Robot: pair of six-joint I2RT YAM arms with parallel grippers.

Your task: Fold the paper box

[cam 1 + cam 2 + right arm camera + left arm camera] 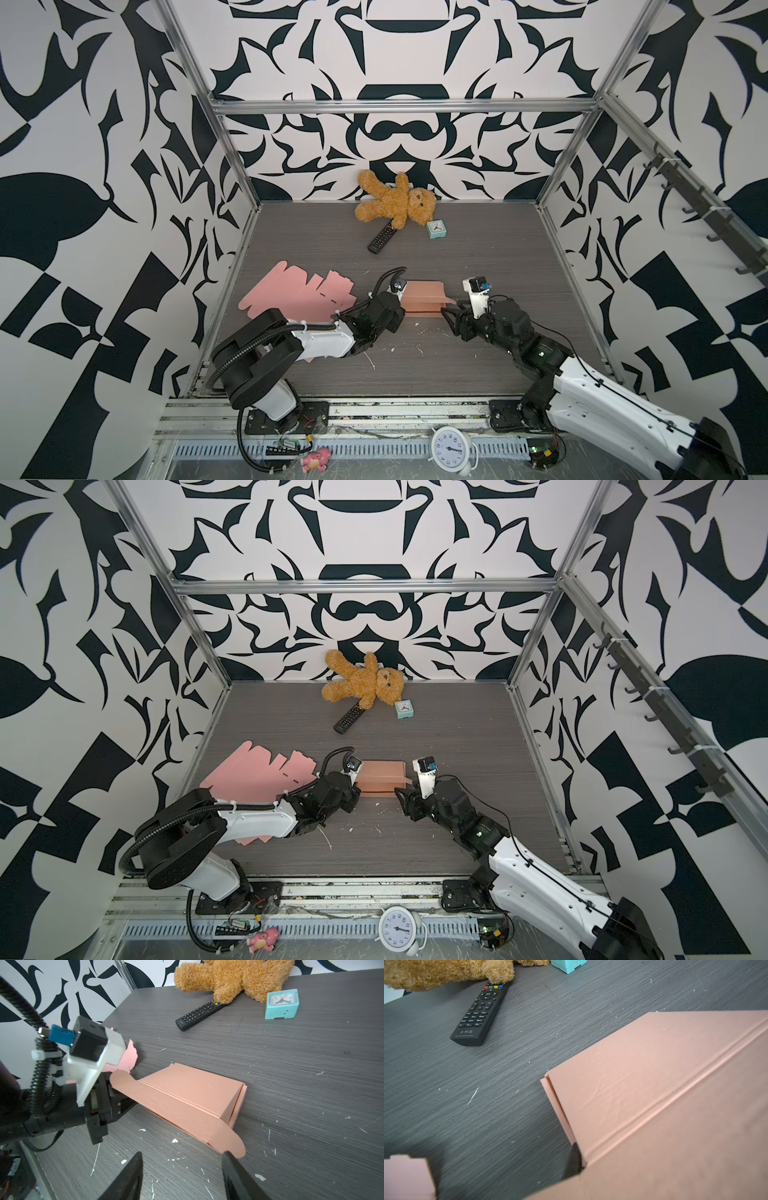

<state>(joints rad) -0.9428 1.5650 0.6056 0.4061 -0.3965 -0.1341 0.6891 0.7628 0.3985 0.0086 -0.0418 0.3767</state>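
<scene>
The salmon paper box (pixel 422 297) (pixel 380 777) lies half folded in the middle of the table, with a rounded flap sticking out at each end. My left gripper (pixel 401 304) is shut on its left end. In the left wrist view only one black finger (pixel 573 1159) shows beside the box wall (pixel 654 1084); paper hides the other. In the right wrist view the left gripper (pixel 116 1101) sits under the left flap (pixel 122 1080). My right gripper (pixel 182 1154) (pixel 451 313) stands open just short of the right flap (pixel 230 1140), one fingertip at its edge, with nothing between the fingers.
A stack of flat pink box blanks (pixel 291 291) lies left of the box, partly under the left arm. A teddy bear (pixel 395 203), a black remote (pixel 380 239) and a teal clock (pixel 436 228) sit at the back. A white alarm clock (pixel 451 449) stands on the front rail.
</scene>
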